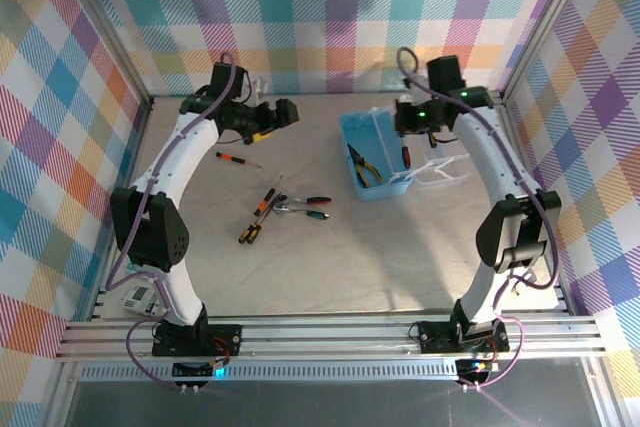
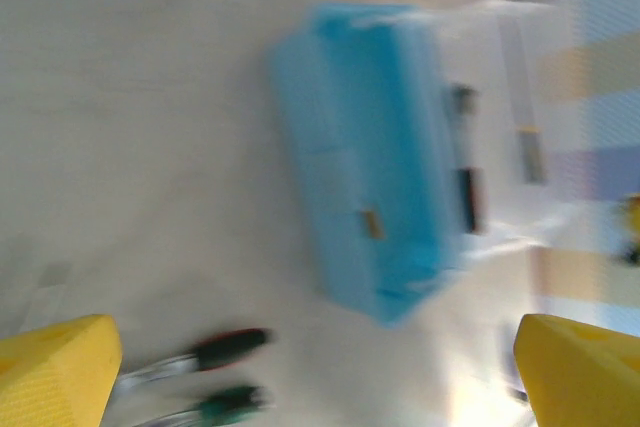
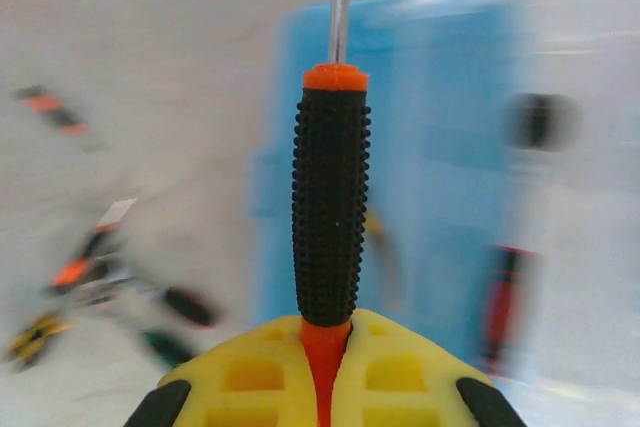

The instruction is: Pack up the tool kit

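right tool (image 3: 325, 372) clamps 1 screwdriver (image 3: 331, 217) by its knobbly handle end (looks light, stiff, grippy); left tool (image 2: 315, 372) gapes empty.

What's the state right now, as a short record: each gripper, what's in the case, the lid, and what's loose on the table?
left gripper: open, empty
right gripper: shut on a black-and-orange screwdriver, by the right side of the blue case
in case: yellow-handled pliers; a red-handled tool
lid: open, folded back to the right of the case and still joined to it
loose on table: one small screwdriver apart; two more screwdrivers and chrome dark-handled tools clustered
wrist views: blurred
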Tool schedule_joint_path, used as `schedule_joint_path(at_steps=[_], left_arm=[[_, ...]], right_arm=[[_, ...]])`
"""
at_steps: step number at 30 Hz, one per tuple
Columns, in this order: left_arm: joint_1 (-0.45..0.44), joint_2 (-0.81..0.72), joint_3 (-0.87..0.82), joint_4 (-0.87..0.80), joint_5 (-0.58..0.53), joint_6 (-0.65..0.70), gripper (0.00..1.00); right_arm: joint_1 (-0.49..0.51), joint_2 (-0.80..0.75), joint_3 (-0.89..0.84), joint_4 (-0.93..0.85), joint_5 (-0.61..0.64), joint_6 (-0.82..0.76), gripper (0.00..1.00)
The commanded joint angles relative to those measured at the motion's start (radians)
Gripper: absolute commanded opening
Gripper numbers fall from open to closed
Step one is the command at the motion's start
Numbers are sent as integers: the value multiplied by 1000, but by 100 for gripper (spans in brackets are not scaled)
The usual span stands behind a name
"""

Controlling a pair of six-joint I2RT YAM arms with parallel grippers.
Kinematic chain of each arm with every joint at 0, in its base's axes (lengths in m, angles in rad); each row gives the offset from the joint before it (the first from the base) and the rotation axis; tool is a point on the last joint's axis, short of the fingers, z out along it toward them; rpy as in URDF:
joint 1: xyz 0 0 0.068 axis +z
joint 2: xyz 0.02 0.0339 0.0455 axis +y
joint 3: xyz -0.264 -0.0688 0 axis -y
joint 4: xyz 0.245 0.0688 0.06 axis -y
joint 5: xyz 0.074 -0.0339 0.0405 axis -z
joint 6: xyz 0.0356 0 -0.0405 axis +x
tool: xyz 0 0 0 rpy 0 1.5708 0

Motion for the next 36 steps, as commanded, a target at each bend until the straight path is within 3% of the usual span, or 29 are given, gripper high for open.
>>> schedule_joint_path(at_steps=[1,7,23,29,36], left_arm=[[12,13,-22,-282,-296,179,100],[12,-6,-127,-253,-315,173,100],[12,-22,-198,-235,-280,184,100],[11,-21,-202,-236,-278,183,100],[-17,-23,-209,-247,-318,202,100]], right_arm=[[-56,22,24,-129,298,-139,0],[-176,104,-10,-70,349,-184,0],[-184,221,43,-29,395,-273,0],[-184,227,57,-36,405,-286,17],[-180,171,95,-72,339,-261,49]])
